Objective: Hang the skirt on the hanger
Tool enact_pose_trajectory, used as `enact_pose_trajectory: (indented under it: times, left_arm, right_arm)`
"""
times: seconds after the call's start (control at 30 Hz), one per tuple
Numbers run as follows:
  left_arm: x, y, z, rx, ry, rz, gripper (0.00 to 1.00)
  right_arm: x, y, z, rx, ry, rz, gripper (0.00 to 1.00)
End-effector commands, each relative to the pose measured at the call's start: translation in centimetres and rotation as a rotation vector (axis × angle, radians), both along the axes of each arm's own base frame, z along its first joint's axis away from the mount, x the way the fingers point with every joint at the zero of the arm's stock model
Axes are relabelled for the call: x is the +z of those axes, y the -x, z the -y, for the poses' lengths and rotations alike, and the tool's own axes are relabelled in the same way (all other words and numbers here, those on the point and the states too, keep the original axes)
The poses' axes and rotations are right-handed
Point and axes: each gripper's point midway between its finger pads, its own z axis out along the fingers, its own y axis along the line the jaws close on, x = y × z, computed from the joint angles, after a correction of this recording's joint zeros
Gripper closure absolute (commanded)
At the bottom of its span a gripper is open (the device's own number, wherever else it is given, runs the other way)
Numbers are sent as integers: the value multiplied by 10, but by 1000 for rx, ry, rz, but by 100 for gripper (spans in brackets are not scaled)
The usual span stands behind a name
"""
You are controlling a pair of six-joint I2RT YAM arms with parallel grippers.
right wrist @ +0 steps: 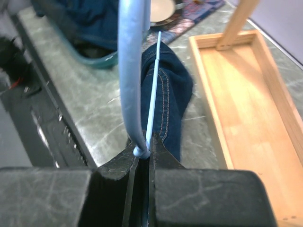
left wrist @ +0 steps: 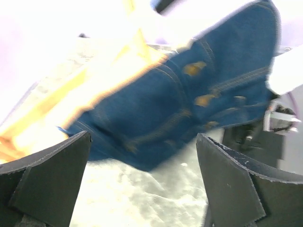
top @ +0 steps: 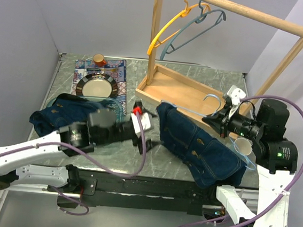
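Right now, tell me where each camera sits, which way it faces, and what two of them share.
Top: above and behind the arms, looking down at the table, skirt and rack; both arms show.
Left wrist: on the left arm high above the table, facing the skirt; its open left tool frames the view.
Right wrist: looking along the right tool, shut on the blue hanger.
All three share the skirt.

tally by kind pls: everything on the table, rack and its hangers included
Hangers: 3 – yellow hanger, grey hanger, light blue hanger
Denim garments: 2 – skirt, denim bundle
Plate: 1
Small cups: 2
Placemat: 1
Teal basin: 1
Wooden rack: 1
Total: 11
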Motion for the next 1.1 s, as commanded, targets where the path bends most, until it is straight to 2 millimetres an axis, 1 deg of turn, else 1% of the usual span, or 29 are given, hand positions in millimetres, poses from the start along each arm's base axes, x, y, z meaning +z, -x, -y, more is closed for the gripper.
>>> enact_pose_trajectory:
  times: [0.0, 0.03, 0.07, 0.13, 0.2, 0.23, 0.27, 0.3, 0.33, 0.37, 0.4, 0.43, 0.47, 0.5, 0.53, 0.57, 0.63, 0.67, 0.73, 0.77, 0.8, 0.83, 0.87, 0.9, 0.93, 0.97, 1.0, 1.03, 1.07]
  left_arm:
    - [26, -4, -1, -103, -59, 72, 3]
    - [20, -7, 6, -115, -90, 63, 3]
    - [28, -9, 9, -120, -90, 78, 3]
    - [18, -12, 17, -141, -135, 70, 3]
    - [21, -14, 23, -157, -132, 93, 3]
    - [16, -14, 29, -180, -145, 87, 3]
    - [19, -15, 32, -194, -142, 99, 3]
    - [17, -14, 35, -211, -150, 98, 2]
    - [7, -9, 43, -261, -173, 77, 1]
    - [9, -8, 45, -280, -174, 74, 1]
    - [1, -6, 52, -307, -189, 55, 2]
    - [-2, -4, 54, -324, -198, 43, 5]
    - [-2, 0, 56, -353, -196, 36, 8]
    - [-7, 0, 60, -361, -205, 21, 15]
    - [-10, 2, 60, -378, -214, 8, 20]
    - [-11, 3, 62, -386, -214, -2, 31]
    - [-19, 5, 64, -394, -227, -32, 52]
    - [-22, 6, 64, -397, -231, -46, 70]
    - [-31, 7, 64, -394, -236, -78, 86]
    - [-31, 7, 65, -394, -225, -83, 99]
    - [-31, 8, 64, -395, -219, -95, 99]
    - [-37, 10, 62, -398, -223, -124, 99]
    - [-32, 10, 59, -393, -206, -125, 99]
    - [-30, 9, 56, -379, -193, -131, 99]
    - [-36, 4, 49, -351, -193, -157, 99]
    - [-24, 4, 40, -340, -154, -142, 99]
    - [-22, 2, 34, -329, -139, -147, 99]
    - [-27, -7, 25, -297, -132, -174, 99]
    - [-17, -5, 15, -295, -101, -163, 99]
  right_arm:
    - [-8, 22, -14, 185, 12, 45, 100]
    - [-10, 25, -17, 212, 15, 54, 100]
    - [-12, 27, -19, 232, 15, 55, 100]
    - [-17, 32, -23, 279, 18, 55, 100]
    - [-22, 39, -29, 328, 22, 46, 100]
    - [-23, 40, -31, 344, 27, 49, 100]
    - [-24, 44, -35, 376, 28, 50, 100]
    - [-26, 44, -37, 386, 27, 50, 100]
    - [-26, 46, -39, 394, 28, 48, 100]
    - [-26, 49, -41, 414, 29, 55, 100]
    - [-27, 50, -42, 419, 29, 53, 100]
    - [-29, 52, -43, 436, 34, 60, 100]
    - [-29, 53, -44, 451, 32, 60, 100]
    - [-31, 57, -45, 472, 34, 55, 100]
    - [-32, 58, -46, 485, 32, 56, 100]
    - [-33, 59, -48, 496, 27, 54, 100]
    - [-35, 60, -49, 509, 26, 56, 100]
    - [-36, 62, -50, 523, 20, 49, 100]
    - [-38, 63, -52, 544, 14, 48, 100]
    - [-40, 64, -53, 559, 8, 41, 100]
    - [-40, 65, -53, 564, 4, 40, 100]
    - [-40, 65, -54, 565, 0, 36, 100]
    - [-41, 64, -54, 564, -3, 28, 100]
    - [-42, 65, -54, 565, -4, 23, 96]
    - [-44, 66, -54, 562, -4, 19, 89]
    - [-46, 66, -53, 563, 0, 15, 80]
    - [-48, 67, -53, 561, 5, 10, 71]
    - [-52, 66, -52, 556, 8, -4, 62]
    - [-54, 68, -51, 556, 12, -14, 58]
